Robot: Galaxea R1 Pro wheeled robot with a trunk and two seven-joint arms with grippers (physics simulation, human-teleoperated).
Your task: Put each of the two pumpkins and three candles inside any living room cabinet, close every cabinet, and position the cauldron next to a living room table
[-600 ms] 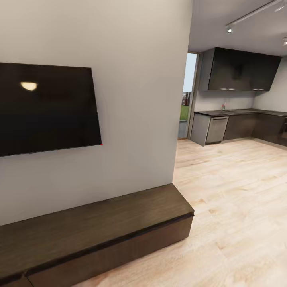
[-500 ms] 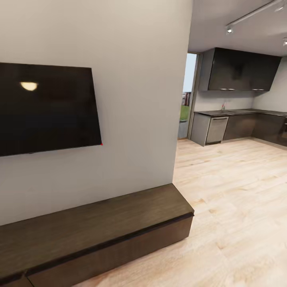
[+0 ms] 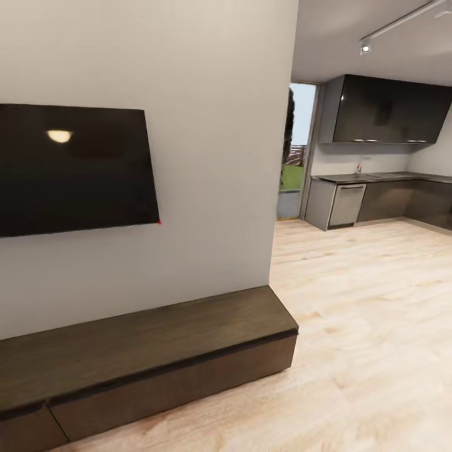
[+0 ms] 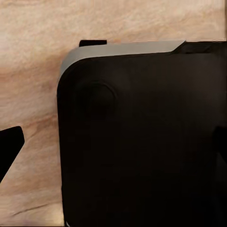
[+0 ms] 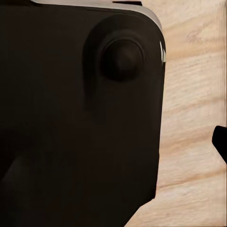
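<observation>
I'm facing the cabinet, drawers shut, sitting along the wall under a dark TV; the kitchen units are lying beyond bare wood floor. No readable writing. I cannot tell either claw's state.

1 low brown cabinet, 1 wall TV, 1 dishwasher, 1 ceiling spotlight.

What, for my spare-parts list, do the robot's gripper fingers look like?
Little of them shows. In the left wrist view, the left finger is a plain matte-black wedge tapering to a point. In the right wrist view, the right finger is a similar black tip at the frame's edge. No cables or markings can be made out.
</observation>
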